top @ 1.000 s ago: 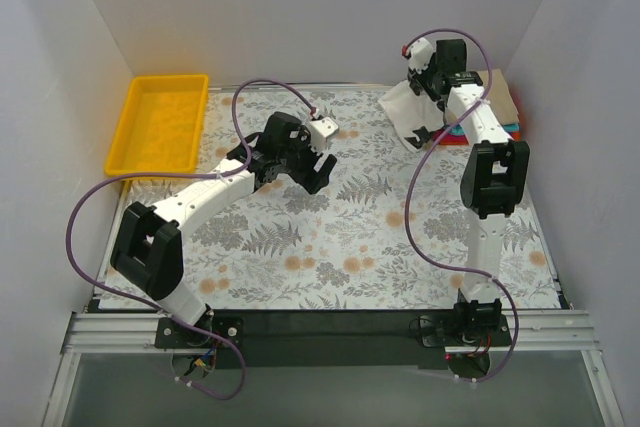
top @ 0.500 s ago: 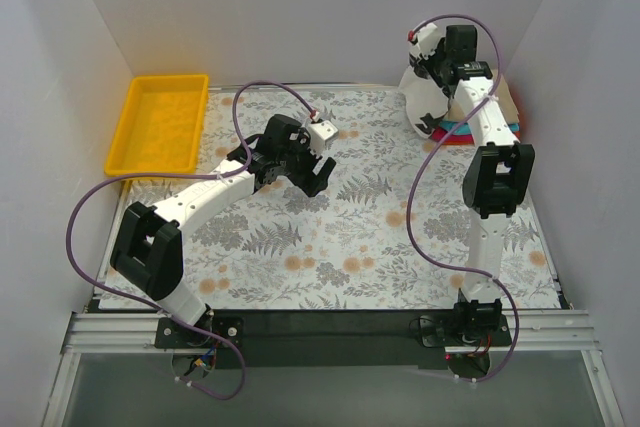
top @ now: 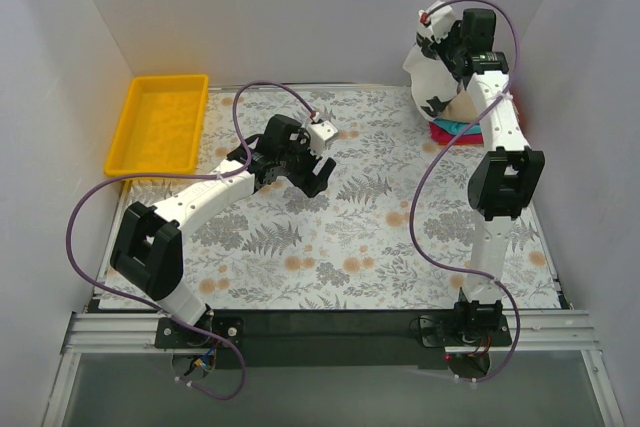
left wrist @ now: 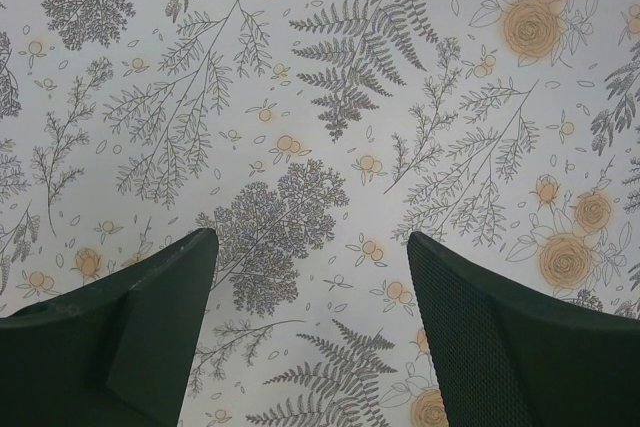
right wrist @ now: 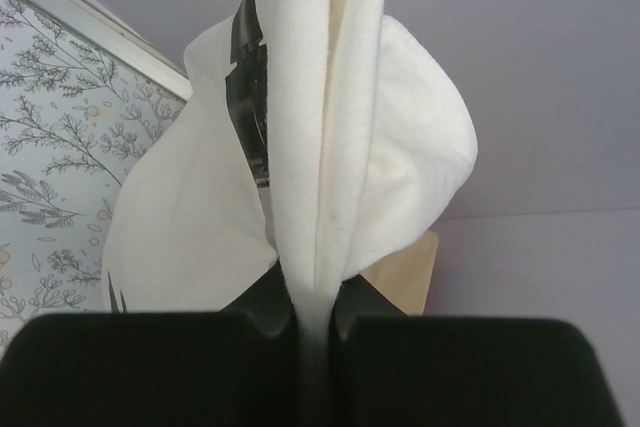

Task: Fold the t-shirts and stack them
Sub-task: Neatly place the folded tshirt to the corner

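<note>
1. A yellow tray (top: pixel 118 137) sits at the far left corner of the worktop, just off the edge of the floral cover (top: pixel 350 237).
2. The left arm reaches toward the middle of the worktop. The left claw (left wrist: pixel 310 317) hangs above the floral cover with its two dark fingers (left wrist: pixel 150 337) spread well apart. Only the leaf-and-flower print shows between them, and they grip nothing.
3. The right arm stretches up toward the far right corner, against the back wall.
4. The right claw (right wrist: pixel 312 327) is pressed together on a bunched fold of the white t-shirt (right wrist: pixel 330 147). The cloth runs straight up from between the fingers in the wrist view.
5. The white t-shirt (top: pixel 428 72) is lifted off the worktop and hangs loosely from that pinch, with a black print visible on its front. In the overhead view it hangs over the near-left part of the folded pile.
6. Under it, at the far right corner of the worktop, lies a pile of folded shirts. The tan t-shirt (top: pixel 468 107) lies on top, with the edges of the teal t-shirt (top: pixel 462 125) and the red t-shirt (top: pixel 448 135) showing below it.
</note>
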`<state>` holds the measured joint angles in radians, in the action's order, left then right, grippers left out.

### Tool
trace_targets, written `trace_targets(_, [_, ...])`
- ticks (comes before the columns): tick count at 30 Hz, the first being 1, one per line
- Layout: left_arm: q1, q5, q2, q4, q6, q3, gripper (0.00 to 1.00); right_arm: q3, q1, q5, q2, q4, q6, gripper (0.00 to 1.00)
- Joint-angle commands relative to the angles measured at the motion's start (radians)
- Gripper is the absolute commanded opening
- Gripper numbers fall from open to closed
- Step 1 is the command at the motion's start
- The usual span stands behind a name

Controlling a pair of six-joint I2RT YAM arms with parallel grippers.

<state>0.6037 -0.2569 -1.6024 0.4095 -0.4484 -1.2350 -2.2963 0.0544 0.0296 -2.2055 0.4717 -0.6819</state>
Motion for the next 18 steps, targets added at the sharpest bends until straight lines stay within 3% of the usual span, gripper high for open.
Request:
trace_targets(1, [-0.001, -0.016, 0.036, 0.002, 0.010, -0.011, 0.72, -0.055, -0.018, 0.017, 0.087, -0.068, -0.001, 0.01])
trace_targets(14, [-0.002, -0.024, 0.009, 0.005, 0.008, -0.020, 0.71, -0.051, -0.044, 0.061, 0.116, -0.059, -0.002, 0.01])
trace_targets(18, [-0.002, -0.025, 0.004, 0.012, 0.004, -0.030, 0.71, -0.063, -0.100, 0.061, 0.079, -0.062, -0.027, 0.01])
